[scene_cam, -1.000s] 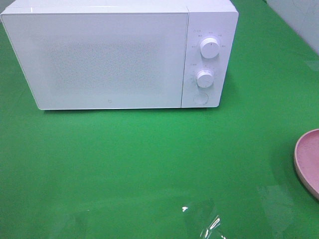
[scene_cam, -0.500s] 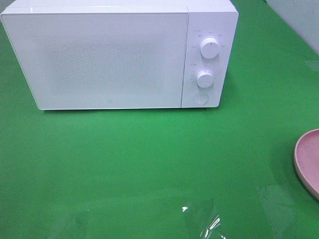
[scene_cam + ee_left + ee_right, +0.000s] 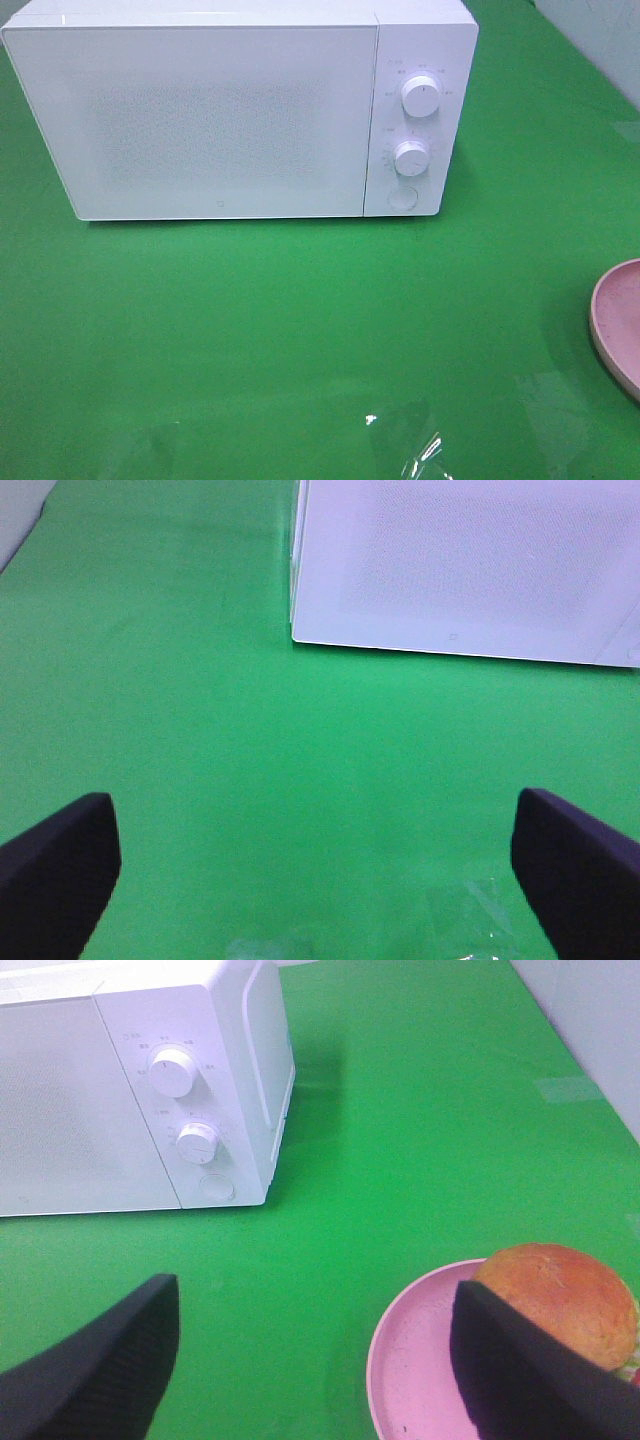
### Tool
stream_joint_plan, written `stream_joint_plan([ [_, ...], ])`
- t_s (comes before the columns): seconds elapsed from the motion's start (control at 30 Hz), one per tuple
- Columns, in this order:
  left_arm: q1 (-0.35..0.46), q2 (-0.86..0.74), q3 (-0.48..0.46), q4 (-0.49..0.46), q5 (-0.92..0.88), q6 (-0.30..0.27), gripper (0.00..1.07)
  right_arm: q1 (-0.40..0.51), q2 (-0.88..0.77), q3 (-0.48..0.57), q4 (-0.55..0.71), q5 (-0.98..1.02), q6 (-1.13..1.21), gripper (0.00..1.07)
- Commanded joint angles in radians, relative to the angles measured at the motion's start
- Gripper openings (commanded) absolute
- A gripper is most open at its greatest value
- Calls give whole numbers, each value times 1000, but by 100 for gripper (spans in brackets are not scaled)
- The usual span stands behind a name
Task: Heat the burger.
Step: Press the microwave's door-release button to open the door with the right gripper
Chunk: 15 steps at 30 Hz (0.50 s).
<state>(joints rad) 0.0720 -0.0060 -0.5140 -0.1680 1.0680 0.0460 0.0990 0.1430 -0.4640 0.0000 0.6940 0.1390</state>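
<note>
A white microwave (image 3: 220, 110) stands at the back of the green bench (image 3: 300, 330), its door (image 3: 200, 120) shut. On the panel to the right of the door are two knobs (image 3: 421, 97), one above the other, with a round button (image 3: 402, 198) beneath them.

The burger (image 3: 560, 1300) sits on a pink plate (image 3: 620, 320) at the right edge of the bench, well apart from the microwave. It is tipped on its side, the glossy bun dome facing the microwave side and a scrap of green lettuce showing at its lower edge. Being round, it has no long axis to speak of. It rests off the plate's centre, toward the side farther from the microwave. In the high view only the plate's bare near rim shows and the burger is out of frame.

The left gripper (image 3: 320, 870) hangs over bare bench in front of the microwave's left corner, its jaws spread wide with nothing between them. The right gripper (image 3: 320, 1360) hovers near the plate, its jaws apart and holding nothing. One dark finger (image 3: 530, 1370) overlaps the plate and the burger's edge in the wrist view, and I cannot tell whether it touches either.
</note>
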Motion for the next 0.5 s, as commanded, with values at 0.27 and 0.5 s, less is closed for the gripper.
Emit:
stream_joint_plan([
  [0.27, 2, -21, 0, 0, -2, -2, 99, -1, 122, 93, 0, -248, -4, 73],
  [0.5, 2, -21, 0, 0, -2, -2, 99, -1, 199, 158, 0, -424, -4, 73],
])
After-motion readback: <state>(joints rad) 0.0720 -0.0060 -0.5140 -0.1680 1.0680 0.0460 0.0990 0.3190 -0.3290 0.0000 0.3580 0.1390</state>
